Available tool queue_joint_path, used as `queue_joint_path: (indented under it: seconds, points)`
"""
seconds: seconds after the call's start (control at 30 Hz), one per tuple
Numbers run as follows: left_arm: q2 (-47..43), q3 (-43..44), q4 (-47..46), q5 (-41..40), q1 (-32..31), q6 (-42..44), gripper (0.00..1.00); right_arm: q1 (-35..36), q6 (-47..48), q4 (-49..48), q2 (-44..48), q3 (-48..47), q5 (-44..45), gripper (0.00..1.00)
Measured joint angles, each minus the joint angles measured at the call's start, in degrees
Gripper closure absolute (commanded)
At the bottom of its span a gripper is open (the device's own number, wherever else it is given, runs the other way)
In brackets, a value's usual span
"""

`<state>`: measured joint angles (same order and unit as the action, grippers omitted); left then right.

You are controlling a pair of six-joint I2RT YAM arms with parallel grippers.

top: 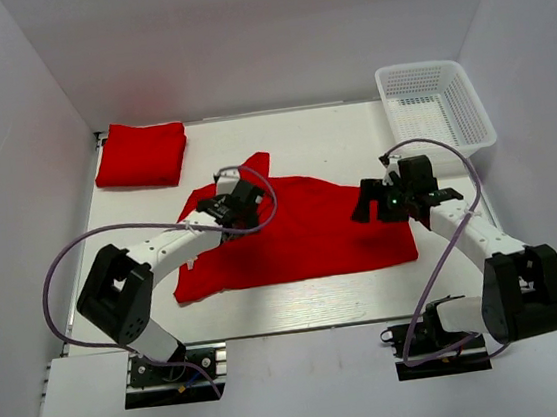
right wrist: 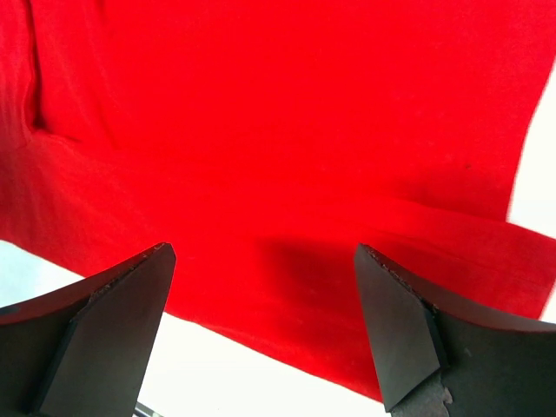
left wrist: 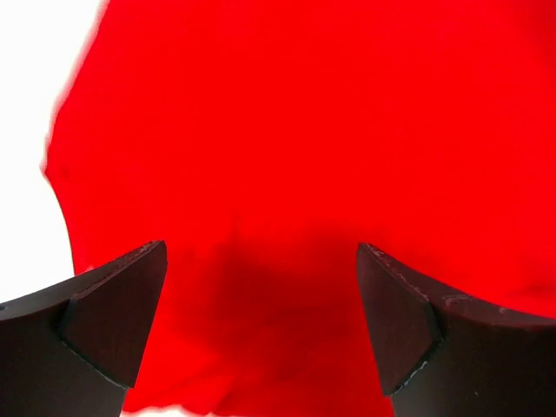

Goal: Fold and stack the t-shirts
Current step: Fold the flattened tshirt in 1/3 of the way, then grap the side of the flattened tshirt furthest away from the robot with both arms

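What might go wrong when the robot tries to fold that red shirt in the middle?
The spread shirt lies crooked and bumpy, so a fold may come out messy. The right hand is open right at the shirt's edge and might miss the cloth. The left hand, open too, might pinch too little, so that side could slip and drag.

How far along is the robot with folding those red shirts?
Done: one bright red fabric t-shirt lies folded at the far left corner of the white table. In hand: a second red t-shirt lies spread mid-table, with the left arm's fingers and the right arm's fingers open above it, gripping nothing. Left: fold that shirt and stack it on the folded one.
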<state>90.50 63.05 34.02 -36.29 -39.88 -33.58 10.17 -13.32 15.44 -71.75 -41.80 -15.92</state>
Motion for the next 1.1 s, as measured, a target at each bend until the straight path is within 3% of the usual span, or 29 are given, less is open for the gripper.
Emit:
queue_joint_path:
  seconds: [0.2,0.4,0.67,0.77,0.9,1.1]
  points:
    - [-2.32,-15.43,2.29,5.75,1.09,-8.22,0.0,0.0,-0.44,-0.76,-3.69,0.57,-1.07,0.1]
    - [-12.66,-25.44,1.38,9.9,2.86,-15.04,0.0,0.0,-1.33,-0.92,-4.63,3.69,-0.68,0.1]
    - [-17.46,-27.58,6.19,12.59,3.72,-18.05,0.0,0.0,-1.22,-1.46,-5.35,5.25,-0.52,0.1]
    - [-17.97,-23.37,9.77,12.13,3.76,-15.47,0.0,0.02,-0.98,-1.53,-4.46,4.66,0.09,0.1]
    - [-15.08,-9.51,7.78,8.9,3.78,-7.45,0.0,0.15,-0.44,-1.9,-2.82,1.09,1.99,0.1]
    - [2.51,16.46,0.72,1.95,4.0,8.37,0.0,0.37,0.48,-2.56,-3.87,-7.78,4.96,0.1]
